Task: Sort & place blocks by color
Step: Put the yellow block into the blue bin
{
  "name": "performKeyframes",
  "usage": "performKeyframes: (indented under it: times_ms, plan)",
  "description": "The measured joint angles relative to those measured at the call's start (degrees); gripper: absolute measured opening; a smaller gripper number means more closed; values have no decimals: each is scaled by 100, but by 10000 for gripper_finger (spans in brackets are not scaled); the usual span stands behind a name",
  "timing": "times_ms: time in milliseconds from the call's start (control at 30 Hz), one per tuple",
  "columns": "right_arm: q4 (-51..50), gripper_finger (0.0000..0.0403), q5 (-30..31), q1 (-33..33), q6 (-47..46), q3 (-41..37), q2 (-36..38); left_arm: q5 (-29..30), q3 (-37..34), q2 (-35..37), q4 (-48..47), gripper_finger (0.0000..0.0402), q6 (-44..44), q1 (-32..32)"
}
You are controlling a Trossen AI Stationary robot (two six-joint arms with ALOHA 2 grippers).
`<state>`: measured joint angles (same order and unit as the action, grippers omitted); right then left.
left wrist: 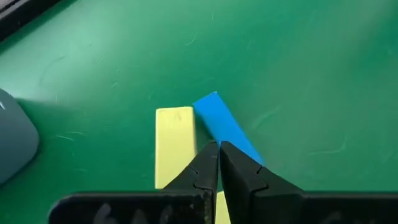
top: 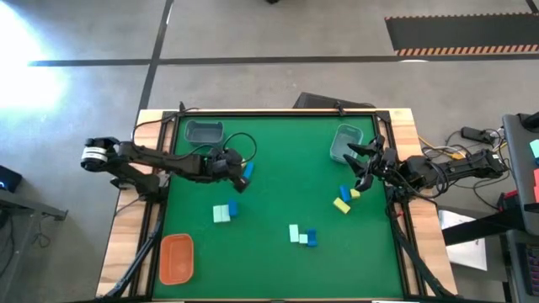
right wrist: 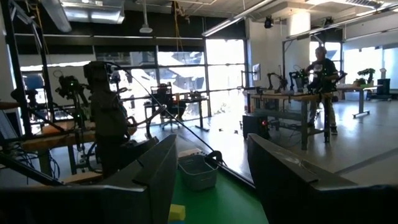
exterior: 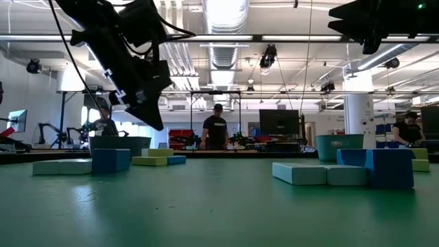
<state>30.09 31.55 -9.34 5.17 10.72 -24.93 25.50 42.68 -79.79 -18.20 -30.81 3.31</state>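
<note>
My left gripper (left wrist: 218, 148) (top: 234, 162) is shut and hovers just above a yellow brick (left wrist: 174, 140) and a blue brick (left wrist: 227, 127) (top: 247, 170) that lie side by side on the green mat. In the low view its tips (exterior: 155, 122) hang clear above these two bricks (exterior: 161, 160). My right gripper (right wrist: 208, 180) (top: 365, 160) is open, raised near the table's right edge, and holds nothing. Below it lie a blue block (top: 345, 193) and two yellow ones (top: 341, 204). Two groups of mint and blue blocks lie nearer the front.
A grey-blue tray (top: 204, 131) stands at the far left and a teal tray (top: 346, 141) at the far right of the mat. An orange tray (top: 177, 257) sits at the near left corner. People stand in the room beyond the table (exterior: 217, 130).
</note>
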Motion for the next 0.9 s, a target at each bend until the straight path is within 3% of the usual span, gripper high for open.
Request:
performKeyframes:
  times_ms: [100,267,500,900]
  plan:
    - [0,180,0,0,0,0,0,1,-7,0,-44,36,682,2]
    - [-57,180,0,0,-10,0,0,44,-32,0,-26,122,1681,10]
    - [-353,180,0,0,-74,0,-2,190,-116,0,-14,219,1856,95]
    - [-470,180,0,0,-74,0,-2,180,-705,0,1261,232,1761,486]
